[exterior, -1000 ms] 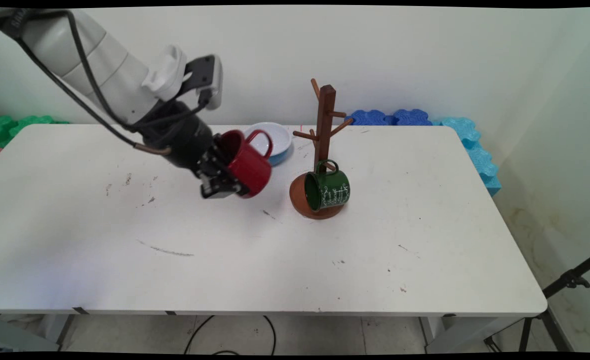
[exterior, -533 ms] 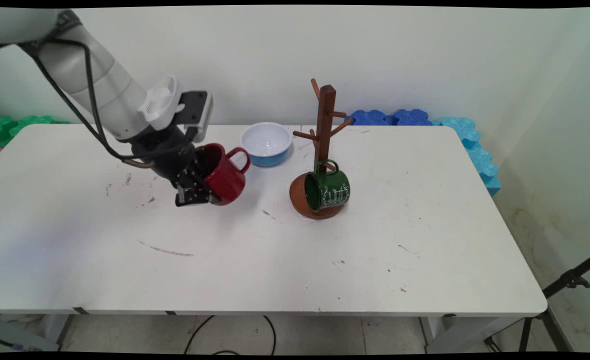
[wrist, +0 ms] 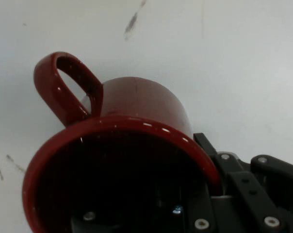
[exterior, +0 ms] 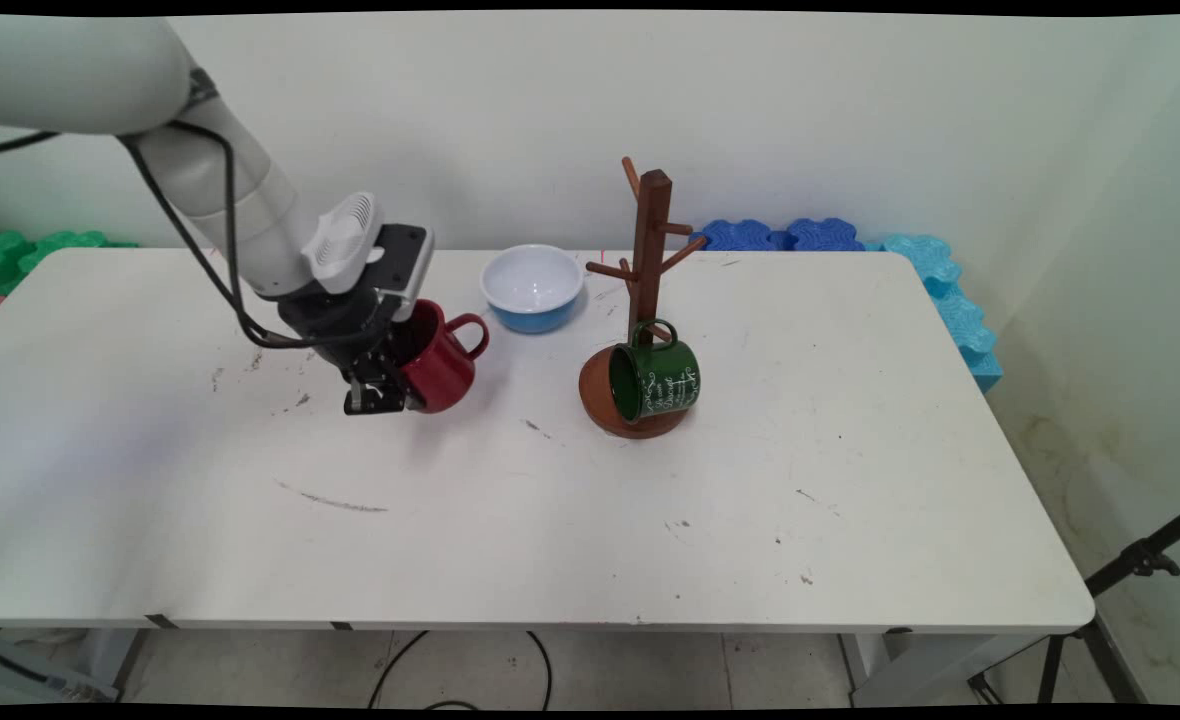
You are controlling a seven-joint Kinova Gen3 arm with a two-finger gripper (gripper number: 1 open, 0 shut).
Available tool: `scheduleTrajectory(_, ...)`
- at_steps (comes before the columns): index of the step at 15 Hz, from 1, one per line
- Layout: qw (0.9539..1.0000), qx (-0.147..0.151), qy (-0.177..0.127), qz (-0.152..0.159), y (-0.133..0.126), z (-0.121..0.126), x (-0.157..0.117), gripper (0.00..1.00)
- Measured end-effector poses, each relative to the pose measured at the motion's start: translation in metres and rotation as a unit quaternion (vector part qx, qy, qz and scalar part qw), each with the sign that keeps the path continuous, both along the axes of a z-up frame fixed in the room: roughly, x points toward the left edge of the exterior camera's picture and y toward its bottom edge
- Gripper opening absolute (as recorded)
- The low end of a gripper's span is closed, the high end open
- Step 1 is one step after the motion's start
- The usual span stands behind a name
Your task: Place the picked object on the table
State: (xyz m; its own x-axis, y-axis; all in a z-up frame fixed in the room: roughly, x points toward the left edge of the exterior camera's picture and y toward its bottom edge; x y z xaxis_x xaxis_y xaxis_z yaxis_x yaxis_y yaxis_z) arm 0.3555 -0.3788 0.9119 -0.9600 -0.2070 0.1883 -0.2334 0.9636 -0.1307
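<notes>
We are gripping the red mug (exterior: 442,358) by its rim in our gripper (exterior: 390,385), one finger inside the cup and one outside, and we are holding it tilted just above the white table (exterior: 550,520), handle pointing toward the right. Farther right, a green mug (exterior: 658,380) is hanging low on the wooden mug tree (exterior: 642,310), and beyond us a white and blue bowl (exterior: 533,287) is sitting near the far edge.

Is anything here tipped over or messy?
The red mug is tilted on its side in the gripper, above the table. The green mug hangs sideways low on the wooden mug tree. The table has dark scuffs. Nothing is spilled or broken.
</notes>
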Motion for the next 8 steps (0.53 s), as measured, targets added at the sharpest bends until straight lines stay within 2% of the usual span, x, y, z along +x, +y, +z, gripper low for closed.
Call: scheduleTrajectory(8,0.9991,-0.003,-0.032,-0.028,-0.036,-0.034,0.0,0.0)
